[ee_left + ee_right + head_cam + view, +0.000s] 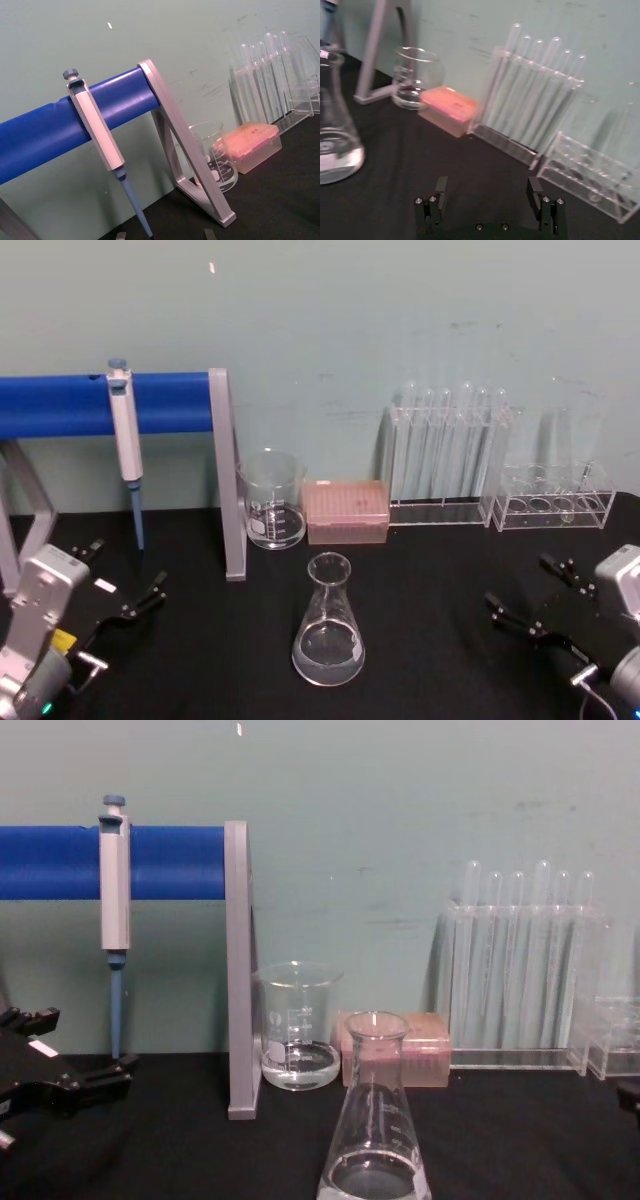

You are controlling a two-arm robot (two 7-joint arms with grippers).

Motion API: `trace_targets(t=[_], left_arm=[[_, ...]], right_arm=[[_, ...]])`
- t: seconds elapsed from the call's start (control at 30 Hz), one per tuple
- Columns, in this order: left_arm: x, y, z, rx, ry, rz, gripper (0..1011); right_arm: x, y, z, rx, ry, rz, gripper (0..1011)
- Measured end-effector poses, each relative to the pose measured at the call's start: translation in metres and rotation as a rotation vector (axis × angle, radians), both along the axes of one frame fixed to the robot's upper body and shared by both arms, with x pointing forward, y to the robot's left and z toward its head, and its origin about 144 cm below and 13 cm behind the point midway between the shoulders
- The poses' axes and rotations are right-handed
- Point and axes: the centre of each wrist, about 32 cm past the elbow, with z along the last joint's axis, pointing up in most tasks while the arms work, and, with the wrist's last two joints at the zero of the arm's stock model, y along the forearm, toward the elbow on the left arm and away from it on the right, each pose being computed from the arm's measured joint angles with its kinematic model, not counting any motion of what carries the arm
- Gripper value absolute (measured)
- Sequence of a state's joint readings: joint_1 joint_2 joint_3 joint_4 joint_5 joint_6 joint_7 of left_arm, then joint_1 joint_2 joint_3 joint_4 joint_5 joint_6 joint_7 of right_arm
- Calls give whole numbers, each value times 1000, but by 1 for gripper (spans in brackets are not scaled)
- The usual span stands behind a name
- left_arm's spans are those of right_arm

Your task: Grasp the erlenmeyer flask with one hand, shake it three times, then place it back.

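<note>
Flask (328, 625) stands upright on the table (430, 590), centred, in front of the beaker (272, 498) and pink box (345, 510), touching neither. Left tool (125, 570) sits low at the table's left side, fingers spread, holding nothing. Right tool (518, 582) sits low at the right, fingers likewise spread and empty, well apart from the flask.
</note>
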State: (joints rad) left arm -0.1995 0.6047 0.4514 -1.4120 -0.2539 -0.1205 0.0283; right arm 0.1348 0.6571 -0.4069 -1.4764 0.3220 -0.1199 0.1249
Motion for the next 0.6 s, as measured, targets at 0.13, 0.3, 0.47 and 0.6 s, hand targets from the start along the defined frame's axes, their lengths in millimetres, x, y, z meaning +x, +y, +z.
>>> trace_targets(t=[0.13, 0.3, 0.47, 0.6], left_arm=[[0, 0, 0, 0, 0, 0, 1001], [0, 0, 0, 0, 0, 0, 1001], [0, 0, 0, 0, 0, 0, 1001], [0, 0, 0, 0, 0, 0, 1001]], right_arm=[[-9, -2, 2, 37, 31, 69, 1003], [-18, -2, 4, 85, 55, 159, 1003], [-22, 0, 5, 122, 71, 213, 1003], [-22, 4, 4, 149, 81, 258, 1003]])
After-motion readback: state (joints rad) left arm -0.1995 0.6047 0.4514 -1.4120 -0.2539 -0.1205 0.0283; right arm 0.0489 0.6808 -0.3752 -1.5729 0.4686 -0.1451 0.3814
